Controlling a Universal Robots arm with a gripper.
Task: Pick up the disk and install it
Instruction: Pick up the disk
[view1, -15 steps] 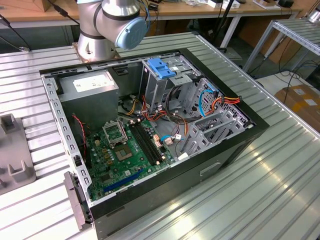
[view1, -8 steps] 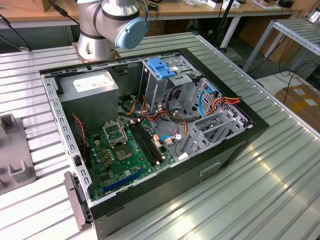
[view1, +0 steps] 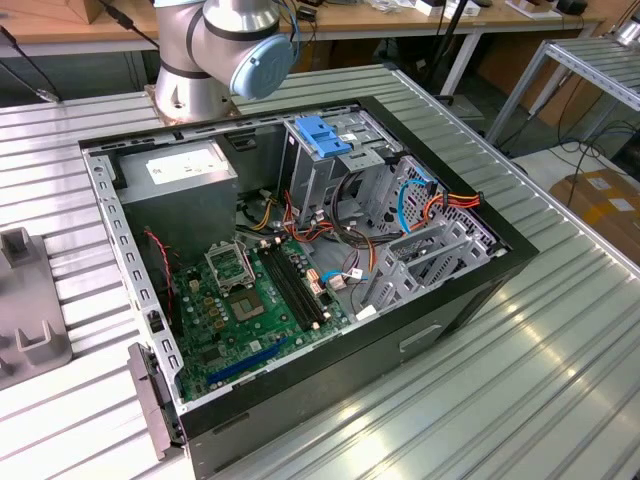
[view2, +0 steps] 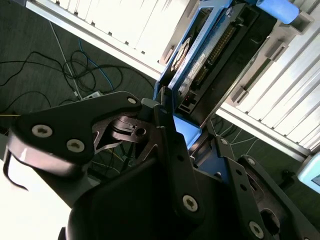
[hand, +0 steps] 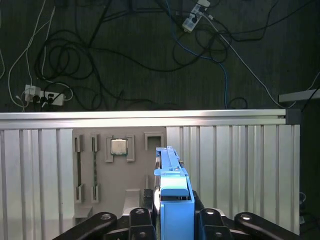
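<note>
Ribbed metal tabletop (hand: 240, 165) spreads beyond the gripper (hand: 174, 220) in the first wrist view. Nearest the camera, its black fingers (hand: 207, 217) are clenched on the disk (hand: 173, 190), whose blue rail stands edge-up between them. The second wrist view shows the gripper (view2: 165, 107) grasping the disk (view2: 200, 65) by one end. Past the disk, a grey fixture plate (hand: 120, 175) holds a processor chip (hand: 118, 146). Farther off, cables (hand: 125, 55) sprawl over the dark floor (hand: 150, 85). In the exterior view an open computer case (view1: 420, 330) sits on the tabletop (view1: 540, 380), with the arm base (view1: 200, 60) at its eleven o'clock and the motherboard (view1: 240, 300) toward seven.
</note>
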